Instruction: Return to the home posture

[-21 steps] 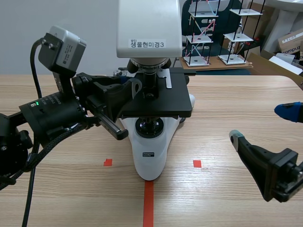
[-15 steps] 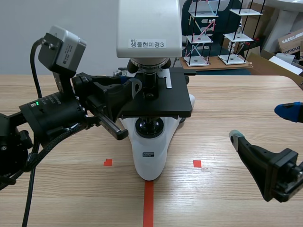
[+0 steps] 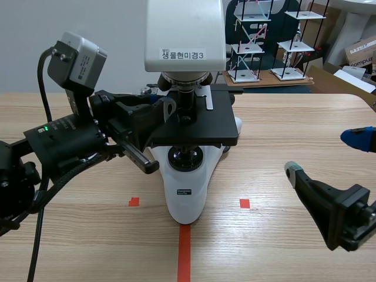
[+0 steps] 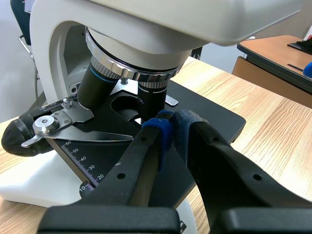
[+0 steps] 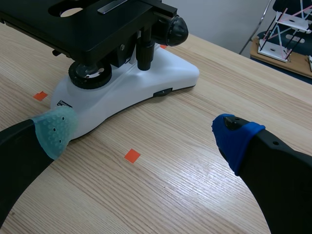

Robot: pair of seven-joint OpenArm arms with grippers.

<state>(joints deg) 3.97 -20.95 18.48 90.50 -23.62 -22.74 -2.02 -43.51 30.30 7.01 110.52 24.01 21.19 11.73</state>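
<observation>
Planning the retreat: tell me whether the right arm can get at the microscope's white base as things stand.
Probably yes: the right tool is open, and only bare table lies between it and the white base.

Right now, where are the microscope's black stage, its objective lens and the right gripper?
black stage (image 3: 205,126), scene view, on its flat top surface.
objective lens (image 4: 153,101), left wrist view, on its black barrel.
right gripper (image 5: 144,132), right wrist view, midway between its open fingertips.

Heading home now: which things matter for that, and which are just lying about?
Job: black left hand, shut; black right hand, open.
Lying about: white-and-black microscope; white wire-frame shelf models at the back; cardboard box.
</observation>
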